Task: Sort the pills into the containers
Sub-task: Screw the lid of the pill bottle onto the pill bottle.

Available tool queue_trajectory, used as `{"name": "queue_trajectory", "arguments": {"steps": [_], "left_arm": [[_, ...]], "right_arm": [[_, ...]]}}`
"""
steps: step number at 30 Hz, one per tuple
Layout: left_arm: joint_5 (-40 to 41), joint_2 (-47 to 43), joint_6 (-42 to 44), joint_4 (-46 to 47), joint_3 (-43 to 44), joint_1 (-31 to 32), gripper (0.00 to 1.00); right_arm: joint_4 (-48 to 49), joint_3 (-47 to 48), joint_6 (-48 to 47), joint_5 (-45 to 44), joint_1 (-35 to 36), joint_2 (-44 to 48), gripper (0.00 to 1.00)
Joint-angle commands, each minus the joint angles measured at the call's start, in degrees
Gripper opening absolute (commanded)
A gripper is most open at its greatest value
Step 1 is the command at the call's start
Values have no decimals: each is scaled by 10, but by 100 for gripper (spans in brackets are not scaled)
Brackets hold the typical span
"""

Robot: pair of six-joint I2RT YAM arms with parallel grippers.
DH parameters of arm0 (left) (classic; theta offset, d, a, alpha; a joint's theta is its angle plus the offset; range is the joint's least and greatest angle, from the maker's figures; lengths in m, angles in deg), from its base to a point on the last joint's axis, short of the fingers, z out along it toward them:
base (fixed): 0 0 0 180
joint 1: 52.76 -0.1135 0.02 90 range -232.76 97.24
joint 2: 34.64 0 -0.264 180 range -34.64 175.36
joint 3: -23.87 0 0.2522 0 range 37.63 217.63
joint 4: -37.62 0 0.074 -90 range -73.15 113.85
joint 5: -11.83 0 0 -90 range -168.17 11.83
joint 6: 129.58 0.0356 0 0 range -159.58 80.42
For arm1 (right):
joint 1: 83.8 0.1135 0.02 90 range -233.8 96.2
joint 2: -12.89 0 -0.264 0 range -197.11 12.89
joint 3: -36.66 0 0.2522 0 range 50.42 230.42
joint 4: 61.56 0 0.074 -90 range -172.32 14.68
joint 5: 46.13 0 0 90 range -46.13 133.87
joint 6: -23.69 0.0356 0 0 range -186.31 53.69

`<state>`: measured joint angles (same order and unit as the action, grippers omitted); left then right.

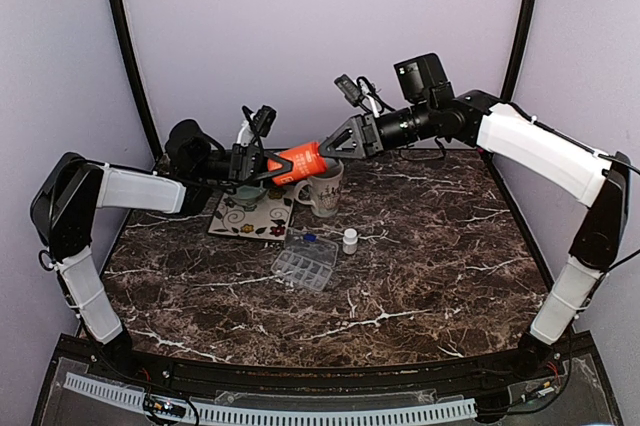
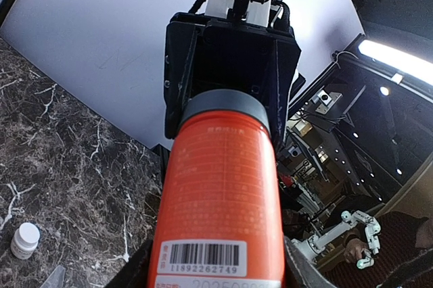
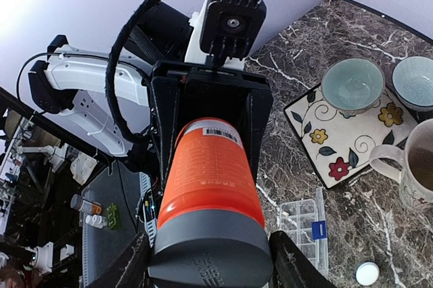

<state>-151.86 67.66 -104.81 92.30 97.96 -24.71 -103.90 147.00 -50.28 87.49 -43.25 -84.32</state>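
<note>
- An orange pill bottle [image 1: 297, 160] is hanging on its side in mid-air, upper centre of the overhead frame, just above a mug [image 1: 325, 191].
- The left tool [image 1: 262, 164] is gripping the bottle's body at the barcode end, and the right tool [image 1: 335, 146] is clamping the grey cap [image 3: 210, 257] from the opposite side.
- This is looking like the uncapping step. The left tool should be holding the body firm while the right is twisting about the bottle's long axis, then drawing straight off.
- Tipping the mouth slightly upward would be guarding against spilled pills.
- A clear pill organiser [image 1: 305, 268] and a small white bottle [image 1: 350, 240] are sitting on the marble counter [image 1: 430, 246] below, centre frame, well apart from both tools.
</note>
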Motion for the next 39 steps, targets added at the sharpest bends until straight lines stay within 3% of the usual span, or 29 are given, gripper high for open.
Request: {"name": "queue_trajectory", "arguments": {"steps": [1, 10, 32, 39], "left_arm": [[24, -29, 82, -41, 31, 5, 4], [80, -83, 241, -186, 47, 10, 4], [152, -111, 224, -80, 31, 16, 4], [184, -128, 242, -89, 14, 20, 4]], "right_arm": [[13, 23, 43, -8, 12, -19, 17], [35, 22, 137, -15, 13, -38, 10], [189, -54, 319, -1, 15, -36, 10], [223, -59, 362, 10, 15, -42, 10]]}}
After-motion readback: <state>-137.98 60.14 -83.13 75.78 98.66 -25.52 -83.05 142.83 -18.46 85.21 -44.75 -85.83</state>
